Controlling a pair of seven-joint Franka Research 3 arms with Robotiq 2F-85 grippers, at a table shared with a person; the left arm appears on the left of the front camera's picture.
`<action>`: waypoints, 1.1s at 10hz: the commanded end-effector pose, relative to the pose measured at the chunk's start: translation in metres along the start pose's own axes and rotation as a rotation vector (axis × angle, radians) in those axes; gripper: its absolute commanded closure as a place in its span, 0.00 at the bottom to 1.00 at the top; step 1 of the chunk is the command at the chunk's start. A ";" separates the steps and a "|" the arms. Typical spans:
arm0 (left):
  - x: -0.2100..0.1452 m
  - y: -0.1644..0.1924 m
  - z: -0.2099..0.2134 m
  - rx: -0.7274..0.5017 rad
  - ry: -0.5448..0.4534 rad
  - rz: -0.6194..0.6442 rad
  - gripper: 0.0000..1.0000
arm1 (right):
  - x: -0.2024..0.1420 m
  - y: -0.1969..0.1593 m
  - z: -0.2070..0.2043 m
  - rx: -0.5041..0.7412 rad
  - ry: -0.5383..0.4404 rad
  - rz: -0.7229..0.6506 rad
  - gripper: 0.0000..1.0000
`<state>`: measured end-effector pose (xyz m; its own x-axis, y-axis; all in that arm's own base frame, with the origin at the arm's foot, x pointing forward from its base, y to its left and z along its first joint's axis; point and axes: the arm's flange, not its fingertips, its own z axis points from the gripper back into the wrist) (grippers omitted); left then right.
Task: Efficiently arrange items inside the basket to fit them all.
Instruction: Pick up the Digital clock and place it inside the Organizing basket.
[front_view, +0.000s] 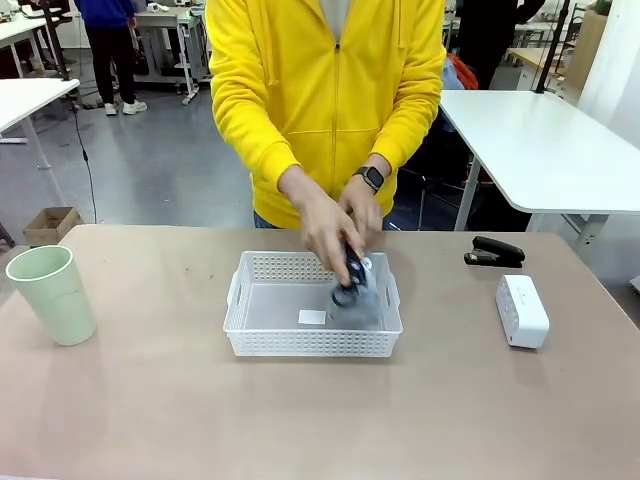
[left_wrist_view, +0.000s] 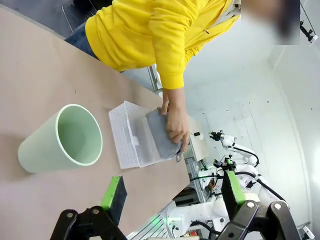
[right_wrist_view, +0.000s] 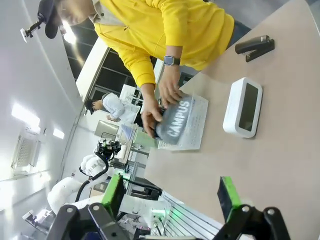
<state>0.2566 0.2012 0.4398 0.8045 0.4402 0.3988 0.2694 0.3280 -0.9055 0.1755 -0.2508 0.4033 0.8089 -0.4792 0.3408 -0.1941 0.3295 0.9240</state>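
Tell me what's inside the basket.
The grey pouch is at the basket's right end, with both of the person's hands on it. A small white label lies on the floor beside it. Whatever is beneath the pouch is covered.

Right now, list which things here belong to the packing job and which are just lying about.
Job: basket, pouch, cup, stapler, white box.
Lying about: cardboard box on the floor, side table.
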 end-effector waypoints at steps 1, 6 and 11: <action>0.005 -0.001 -0.002 -0.016 -0.011 -0.025 0.00 | 0.001 0.002 0.003 0.007 -0.016 0.031 0.00; 0.005 -0.001 -0.002 -0.016 -0.011 -0.025 0.00 | 0.006 0.012 -0.007 -0.032 0.057 -0.001 0.00; 0.005 -0.001 -0.002 -0.016 -0.011 -0.025 0.00 | 0.065 0.106 -0.144 -0.592 0.461 0.002 0.00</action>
<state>0.2605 0.1997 0.4401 0.8047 0.4382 0.4007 0.2677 0.3345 -0.9036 0.2714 -0.1493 0.4898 0.9496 -0.2020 0.2398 -0.0578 0.6390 0.7670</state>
